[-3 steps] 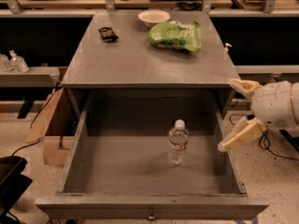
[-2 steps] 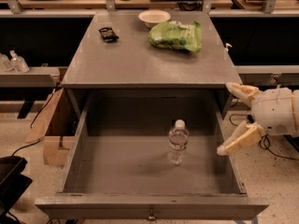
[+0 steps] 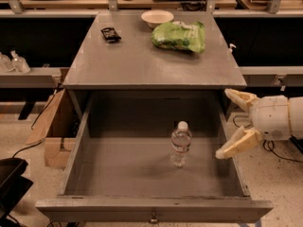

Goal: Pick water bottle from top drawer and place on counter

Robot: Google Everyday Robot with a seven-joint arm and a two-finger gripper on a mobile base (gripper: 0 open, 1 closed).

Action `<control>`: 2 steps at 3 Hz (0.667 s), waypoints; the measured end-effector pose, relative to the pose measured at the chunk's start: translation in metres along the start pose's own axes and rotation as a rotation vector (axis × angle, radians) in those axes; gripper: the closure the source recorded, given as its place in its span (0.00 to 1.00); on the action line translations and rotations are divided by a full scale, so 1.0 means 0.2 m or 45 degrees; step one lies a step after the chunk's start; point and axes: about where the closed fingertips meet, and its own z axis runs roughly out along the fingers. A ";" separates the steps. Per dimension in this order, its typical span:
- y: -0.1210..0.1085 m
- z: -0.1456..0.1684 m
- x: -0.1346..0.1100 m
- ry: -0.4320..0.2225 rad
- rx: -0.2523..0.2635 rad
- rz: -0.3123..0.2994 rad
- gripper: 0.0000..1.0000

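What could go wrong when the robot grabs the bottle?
The water bottle stands upright in the top drawer, so a nudge from the open gripper could tip it. The gripper hangs beside the drawer's right wall and might bump it reaching in.

1. Water bottle (image 3: pixel 181 143): one.
2. Top drawer (image 3: pixel 151 208): one, with one knob (image 3: pixel 153 218) on its front panel.
3. Counter (image 3: pixel 142 63): one.
4. Items on the counter: three. That is one white bowl (image 3: pixel 157 17), one green bag (image 3: pixel 180 36) and one small black object (image 3: pixel 111 33).
5. Clear pump-top bottles (image 3: pixel 20 63): two, on the left bench.
6. Cardboard box (image 3: pixel 51 134): one.
7. Gripper (image 3: pixel 223 124): one, at the drawer's right wall, with two fingers (image 3: pixel 236 144) spread apart.
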 end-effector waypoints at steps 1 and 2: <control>-0.04 0.18 0.15 -0.110 -0.043 0.048 0.00; -0.02 0.38 0.31 -0.197 -0.128 0.121 0.00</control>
